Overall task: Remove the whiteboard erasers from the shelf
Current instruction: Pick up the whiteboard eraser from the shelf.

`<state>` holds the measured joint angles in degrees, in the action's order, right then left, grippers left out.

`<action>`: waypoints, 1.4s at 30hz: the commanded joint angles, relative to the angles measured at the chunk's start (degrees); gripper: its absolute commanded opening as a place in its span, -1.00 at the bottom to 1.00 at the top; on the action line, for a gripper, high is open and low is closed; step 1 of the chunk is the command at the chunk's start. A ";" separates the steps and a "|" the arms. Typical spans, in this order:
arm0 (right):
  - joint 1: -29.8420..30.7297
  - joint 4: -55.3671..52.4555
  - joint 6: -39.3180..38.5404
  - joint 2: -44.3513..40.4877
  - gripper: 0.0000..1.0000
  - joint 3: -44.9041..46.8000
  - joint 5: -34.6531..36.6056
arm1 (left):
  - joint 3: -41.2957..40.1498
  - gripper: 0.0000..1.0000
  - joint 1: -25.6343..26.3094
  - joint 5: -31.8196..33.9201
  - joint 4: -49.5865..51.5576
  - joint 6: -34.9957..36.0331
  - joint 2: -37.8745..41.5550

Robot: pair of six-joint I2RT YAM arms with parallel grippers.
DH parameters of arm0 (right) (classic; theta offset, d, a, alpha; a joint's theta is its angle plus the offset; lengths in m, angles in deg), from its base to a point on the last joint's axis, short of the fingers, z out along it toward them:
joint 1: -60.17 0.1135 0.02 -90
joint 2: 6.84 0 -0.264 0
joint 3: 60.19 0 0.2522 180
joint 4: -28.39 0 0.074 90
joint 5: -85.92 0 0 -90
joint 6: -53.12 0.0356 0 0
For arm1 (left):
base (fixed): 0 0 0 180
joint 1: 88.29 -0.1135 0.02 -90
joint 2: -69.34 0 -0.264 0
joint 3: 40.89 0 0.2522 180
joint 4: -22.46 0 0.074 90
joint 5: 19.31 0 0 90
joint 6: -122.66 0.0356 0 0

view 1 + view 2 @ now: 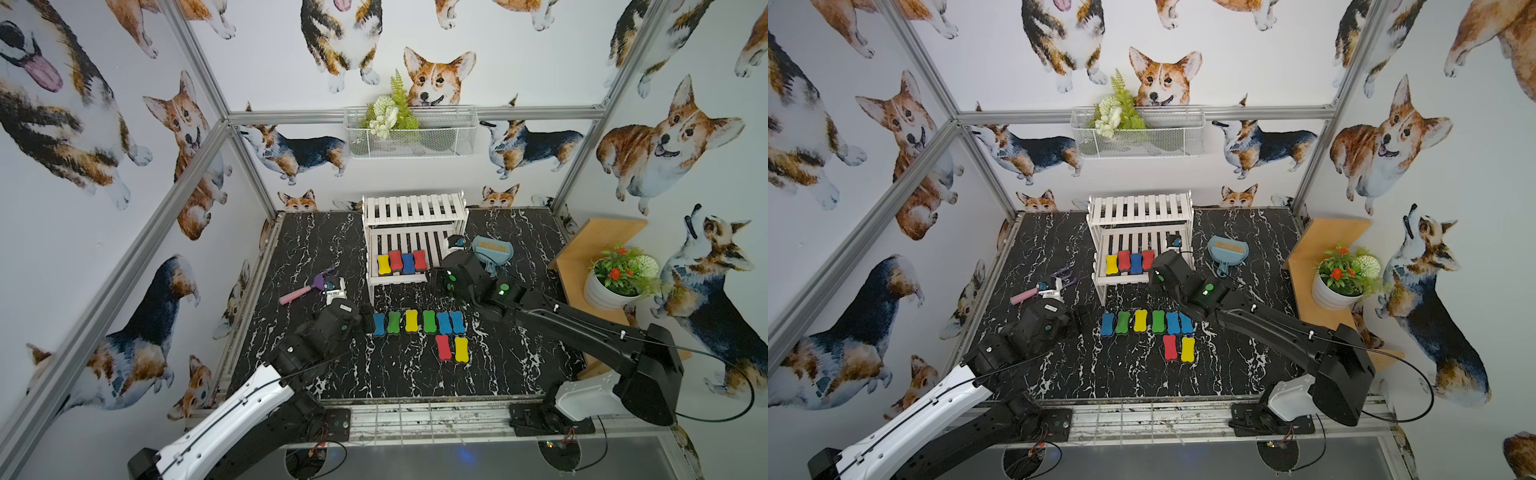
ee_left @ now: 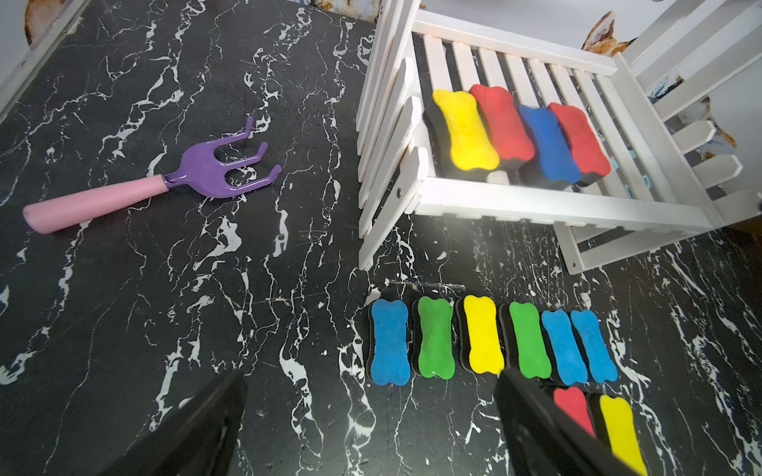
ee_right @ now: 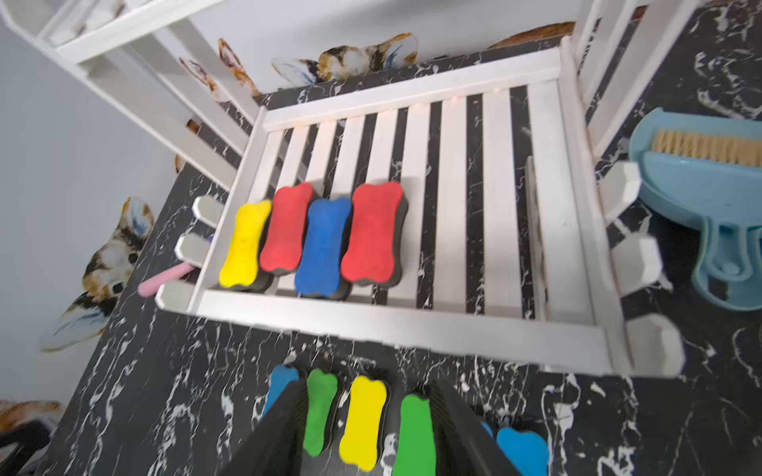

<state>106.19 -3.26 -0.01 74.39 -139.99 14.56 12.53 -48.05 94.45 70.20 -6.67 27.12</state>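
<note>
The white two-tier shelf [image 1: 415, 208] stands at the back of the table. Four whiteboard erasers lie on its lower tier: yellow [image 3: 245, 243], red [image 3: 286, 226], blue [image 3: 323, 247] and red [image 3: 373, 233]. Several more erasers [image 1: 411, 321] lie in a row on the table in front, with a red [image 1: 443, 347] and a yellow one [image 1: 461, 349] nearer. My right gripper [image 3: 369, 412] hangs open above that row, just in front of the shelf, holding nothing. My left gripper [image 2: 371, 416] is wide open and empty, low at the row's left end.
A purple rake with a pink handle [image 1: 305, 286] lies left of the shelf. A light-blue dustpan with brush [image 1: 492, 251] lies to its right. A tan wooden shelf [image 1: 598, 245] with a potted plant [image 1: 611, 286] fills the right edge. A wire basket [image 1: 409, 133] hangs on the back wall.
</note>
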 commanded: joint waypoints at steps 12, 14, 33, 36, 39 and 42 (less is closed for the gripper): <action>-5.74 4.59 -5.22 13.54 0.02 -9.04 -4.97 | -0.02 0.99 -0.01 0.57 1.00 -0.92 1.50; -5.85 4.84 -5.14 14.39 0.01 -8.84 -5.26 | -0.11 0.99 -0.08 0.75 1.17 -0.92 1.66; -8.45 4.63 -4.20 12.31 -0.06 -4.55 -5.23 | -0.46 0.99 -0.10 0.66 0.64 -1.10 1.49; -8.41 3.82 -5.55 12.65 0.01 -7.34 -5.57 | -0.29 0.99 -0.13 0.58 0.62 -1.13 1.27; -8.31 4.25 -5.90 12.55 0.15 -8.28 -5.76 | -0.28 0.99 -0.16 0.72 0.69 -1.19 1.47; -8.31 2.87 -6.19 14.61 0.24 -9.85 -5.91 | -0.45 0.99 -0.17 0.80 0.72 -1.19 1.80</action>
<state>97.68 0.76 -5.02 87.84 -148.62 8.98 12.14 -48.11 94.65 71.16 -7.76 28.72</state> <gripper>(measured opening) 0.616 0.993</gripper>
